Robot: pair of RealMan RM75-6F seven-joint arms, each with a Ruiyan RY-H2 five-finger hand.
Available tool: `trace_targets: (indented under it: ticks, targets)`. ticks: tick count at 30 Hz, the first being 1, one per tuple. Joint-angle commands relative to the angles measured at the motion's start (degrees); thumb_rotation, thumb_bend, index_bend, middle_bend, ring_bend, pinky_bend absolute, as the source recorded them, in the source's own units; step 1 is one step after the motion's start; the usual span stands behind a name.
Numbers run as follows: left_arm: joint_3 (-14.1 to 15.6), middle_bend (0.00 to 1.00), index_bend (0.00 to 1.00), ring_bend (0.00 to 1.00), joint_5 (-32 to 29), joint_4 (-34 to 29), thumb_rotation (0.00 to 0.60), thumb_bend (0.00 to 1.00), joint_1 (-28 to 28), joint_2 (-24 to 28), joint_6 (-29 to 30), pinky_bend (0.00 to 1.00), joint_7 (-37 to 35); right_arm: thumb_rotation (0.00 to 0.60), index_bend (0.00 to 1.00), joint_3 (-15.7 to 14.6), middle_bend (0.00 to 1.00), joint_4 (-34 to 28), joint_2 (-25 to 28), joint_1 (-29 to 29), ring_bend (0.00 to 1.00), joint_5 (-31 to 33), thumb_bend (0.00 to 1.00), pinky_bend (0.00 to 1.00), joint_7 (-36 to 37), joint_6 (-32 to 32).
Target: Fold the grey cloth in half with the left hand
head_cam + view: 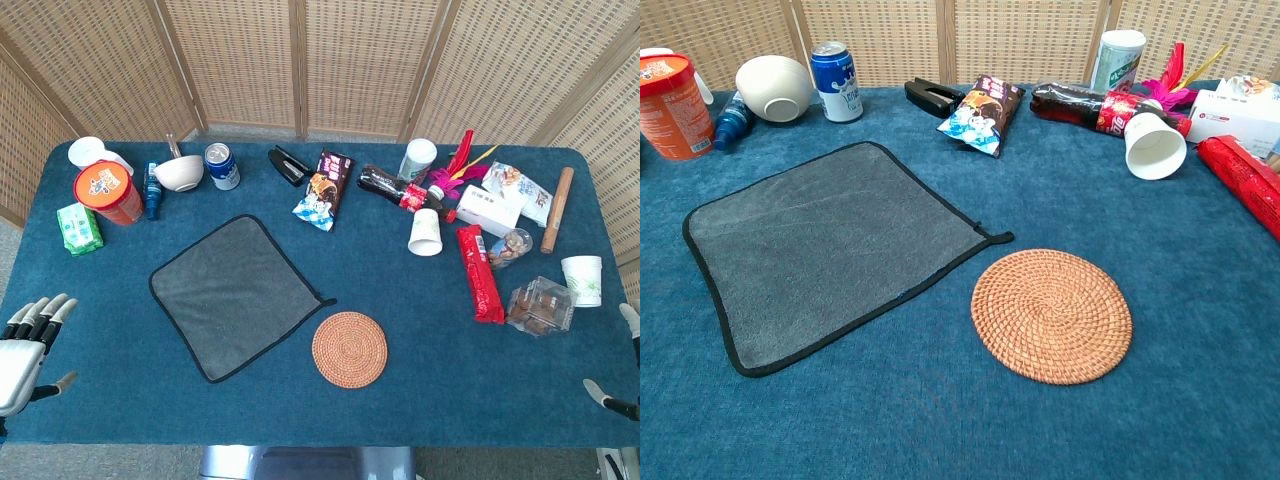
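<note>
The left hand [25,345] hovers with fingers spread, holding nothing; the grey cloth [235,295] lies flat, unfolded, well off to its right; the right hand [615,395] is barely visible, its fingers open.

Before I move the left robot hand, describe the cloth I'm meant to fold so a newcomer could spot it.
Start from the blue carpeted table; left of centre lies the flat grey square cloth with black edging, spread open and turned like a diamond. Just right of its loop-tagged corner sits a round woven rattan coaster. The cloth is the only large, flat, grey thing there.
</note>
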Motion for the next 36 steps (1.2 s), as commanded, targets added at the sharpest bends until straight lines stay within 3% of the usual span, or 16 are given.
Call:
trace_targets:
  ticks: [1,9,14,21,27,36]
  targets:
    - [0.02,0.00,0.00,0.00,-0.02,0.12,0.600,0.24,0.00,-0.01,-0.02,0.12,-0.11,0.600,0.00,-0.06,0.00,-0.09,-0.06,0.00,0.00,-0.14,0.00,0.00,-0.21,0.04]
    - [0.17,0.00,0.00,0.00,0.22,0.43,0.600,0.24,-0.24,-0.29,-0.50,0.12,-0.23,0.600,0.00,-0.02,0.00,-0.30,0.03,-0.09,0.00,-0.06,0.00,0.00,0.04,0.17]
    - [-1.28,0.00,0.02,0.00,0.09,0.03,0.600,0.24,-2.03,-0.89,-1.66,0.12,-0.95,0.600,0.00,0.20,0.00,-0.37,0.20,0.05,0.00,0.45,0.00,0.00,0.46,-0.11]
    - [-7.12,0.00,0.10,0.00,-2.22,1.30,0.600,0.24,-12.86,-2.76,-13.15,0.09,-0.67,0.600,0.00,0.90,0.00,-0.16,0.05,1.09,0.00,2.65,0.00,0.00,0.27,-2.21]
    - [-11.42,0.00,0.12,0.00,-6.92,3.27,0.600,0.24,-21.94,-6.02,-23.11,0.06,4.69,0.600,0.00,1.25,0.00,-0.30,0.36,1.67,0.00,4.32,0.00,0.00,0.45,-3.74]
    - [-13.44,0.00,0.13,0.00,-10.07,10.41,0.600,0.24,-32.48,-13.41,-33.12,0.04,11.10,0.600,0.00,1.60,0.00,-0.37,0.80,1.99,0.00,6.37,0.00,0.00,0.49,-4.98]
